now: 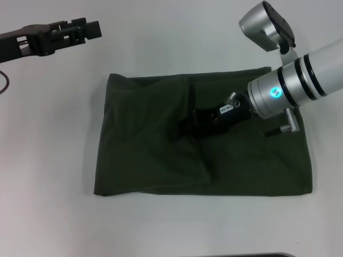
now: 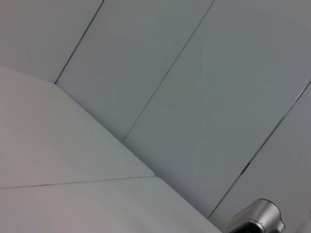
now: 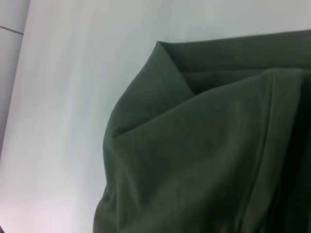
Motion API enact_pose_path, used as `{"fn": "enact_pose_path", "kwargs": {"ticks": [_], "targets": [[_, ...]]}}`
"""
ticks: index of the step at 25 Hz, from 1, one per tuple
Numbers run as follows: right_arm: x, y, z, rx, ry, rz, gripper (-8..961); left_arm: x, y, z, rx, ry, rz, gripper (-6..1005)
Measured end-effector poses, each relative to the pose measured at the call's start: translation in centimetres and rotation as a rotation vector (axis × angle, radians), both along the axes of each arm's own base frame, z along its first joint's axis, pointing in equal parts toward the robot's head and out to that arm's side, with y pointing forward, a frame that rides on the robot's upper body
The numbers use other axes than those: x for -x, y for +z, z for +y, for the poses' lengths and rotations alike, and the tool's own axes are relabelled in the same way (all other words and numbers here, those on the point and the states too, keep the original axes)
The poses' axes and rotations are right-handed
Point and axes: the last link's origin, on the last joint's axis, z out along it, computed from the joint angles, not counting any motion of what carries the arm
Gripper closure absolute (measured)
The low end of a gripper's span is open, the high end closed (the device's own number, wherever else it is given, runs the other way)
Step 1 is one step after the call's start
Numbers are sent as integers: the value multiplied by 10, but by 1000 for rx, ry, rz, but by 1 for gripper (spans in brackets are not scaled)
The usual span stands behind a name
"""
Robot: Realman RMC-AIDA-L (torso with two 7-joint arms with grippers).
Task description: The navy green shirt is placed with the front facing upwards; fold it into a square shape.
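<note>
Right arm [image 1: 300, 80]: silver, with black rings and a lit blue-green spot on the wrist, entering the head view from the upper right and reaching down over the shirt. Right gripper [image 1: 187, 124]: black, with a small white label on its body, low over the middle of the cloth where folds gather; whether its fingers are spread or closed on fabric cannot be told, as black merges with dark green.

Shirt [image 1: 144, 155]: dark olive green, folded into a wide rectangle, plain side up; no print, collar or sleeve shows. Far edge runs straight; near edge is slightly uneven, its left corner rounded. Creases fan from the centre toward the near edge, and an upright fold line crosses the left half. Right wrist view: shirt [image 3: 194, 160] shows layered folds, one pointed corner over another, and a stitched hem along one side.

Table [image 1: 48, 160]: white, shirt lying flat at its centre.

Left gripper [image 1: 88, 29]: black, at far left, raised well clear of the shirt; finger gap cannot be made out.
</note>
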Motion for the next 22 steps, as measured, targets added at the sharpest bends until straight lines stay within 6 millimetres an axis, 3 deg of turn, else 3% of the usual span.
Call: {"fn": "enact_pose_path", "kwargs": {"ticks": [13,22], "targets": [[2,4,-4,-29,57,97,887,2,3,1,-17,15,-10,312],[3,12,-6,-84,119,192,888,6,8,1,-42,37,-28,312]]}}
